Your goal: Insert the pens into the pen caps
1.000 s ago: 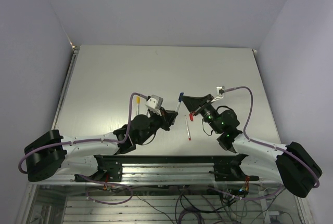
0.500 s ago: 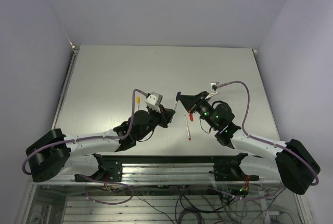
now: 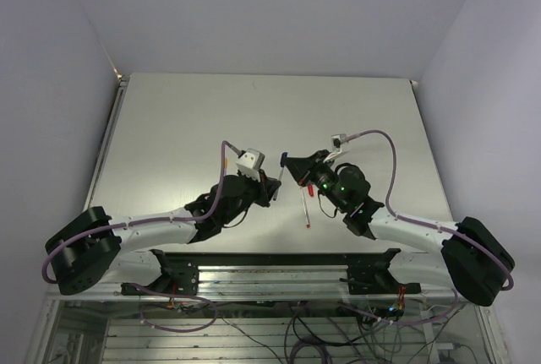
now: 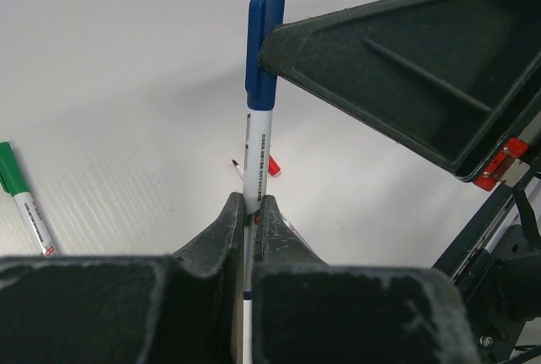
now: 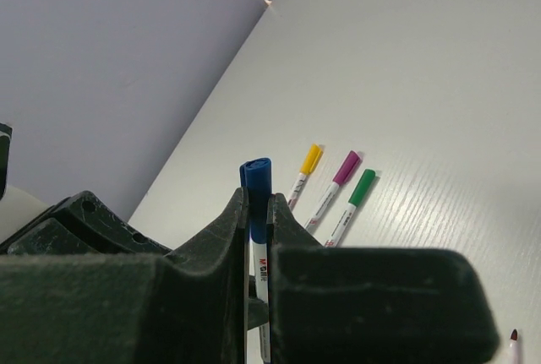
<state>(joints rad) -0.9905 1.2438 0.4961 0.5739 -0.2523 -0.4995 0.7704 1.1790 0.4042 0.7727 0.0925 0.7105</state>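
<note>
Left wrist view shows the left claw [image 4: 251, 205] clenched on the pen [image 4: 259, 149], held off the desk [image 4: 110, 85], while the right claw [image 5: 255, 203] grips the blue cap [image 4: 263, 51] sitting on its tip. If the two push off-axis, the barrel could slide through the grip, or the cap could seat crooked.

Five bright cap colours for you, against white, grey and black.
You see a blue cap [image 4: 265, 47] on a white pen [image 4: 259, 157] with dark print; your left gripper [image 4: 251, 205] and right gripper [image 5: 256, 212] are matte black. The red cap [image 4: 274, 165] shows against the pale grey table [image 4: 101, 85]. The yellow cap [image 5: 312, 158], purple cap [image 5: 347, 166] and green cap [image 5: 363, 187] top the other pens [image 5: 337, 227], all white. The wall [image 5: 101, 60] is lilac, the cables [image 3: 397, 170] purple.
</note>
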